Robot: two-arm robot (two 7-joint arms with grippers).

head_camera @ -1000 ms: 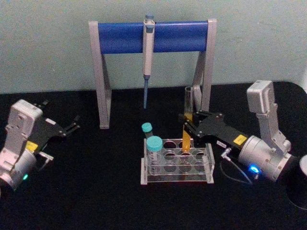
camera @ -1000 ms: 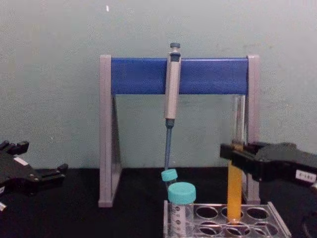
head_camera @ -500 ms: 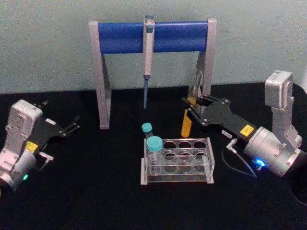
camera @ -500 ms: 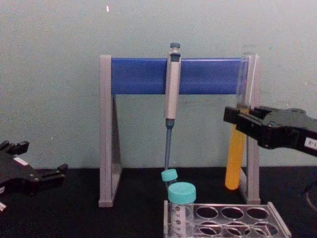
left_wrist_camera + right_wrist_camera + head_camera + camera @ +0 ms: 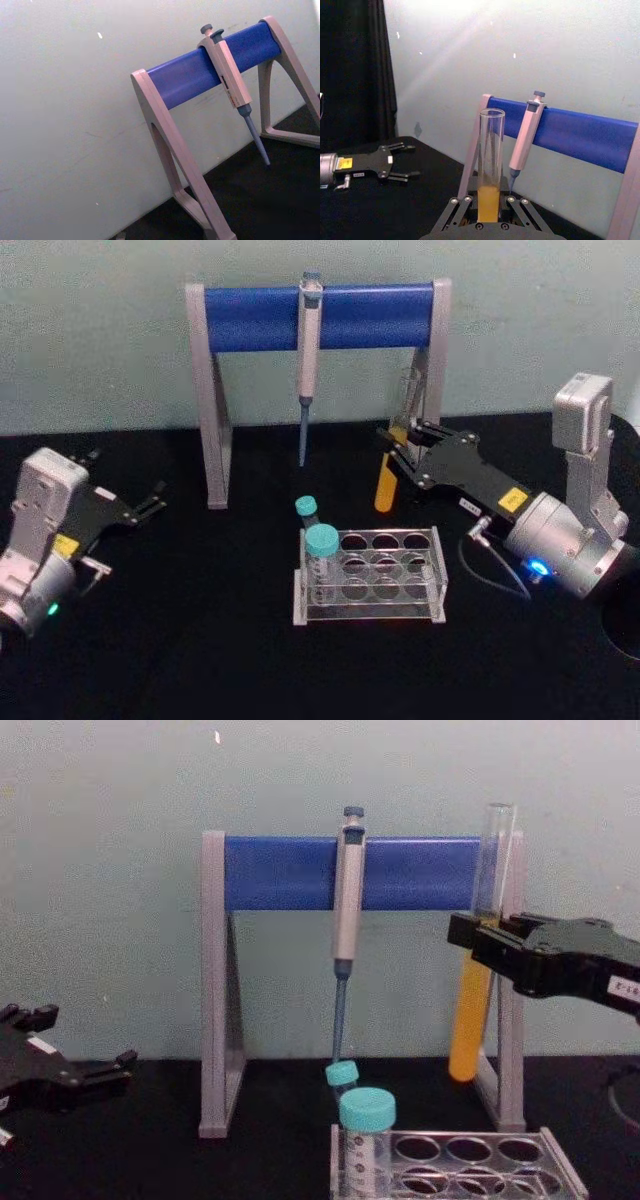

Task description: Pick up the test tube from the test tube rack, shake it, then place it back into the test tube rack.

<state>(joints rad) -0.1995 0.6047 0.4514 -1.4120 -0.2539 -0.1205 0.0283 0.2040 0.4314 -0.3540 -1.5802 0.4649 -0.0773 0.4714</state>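
Observation:
The test tube (image 5: 472, 1020), a tall clear glass tube with orange-yellow liquid in its lower half, hangs in the air above and behind the test tube rack (image 5: 470, 1165). My right gripper (image 5: 478, 942) is shut on the tube's middle; the head view shows the same right gripper (image 5: 396, 444) holding the test tube (image 5: 387, 488) clear of the test tube rack (image 5: 368, 577). In the right wrist view the test tube (image 5: 490, 175) stands upright between the fingers. My left gripper (image 5: 150, 497) is parked open at the far left, holding nothing.
A grey-and-blue pipette stand (image 5: 318, 318) with a grey pipette (image 5: 307, 350) stands behind the rack. Two teal-capped tubes (image 5: 320, 555) sit in the rack's left end. A dark part of my right arm shows at the right edge.
The right gripper lifted the test tube up out of the rack and carried it higher and slightly back; the rise has slowed over the last half second. The left arm stayed still.

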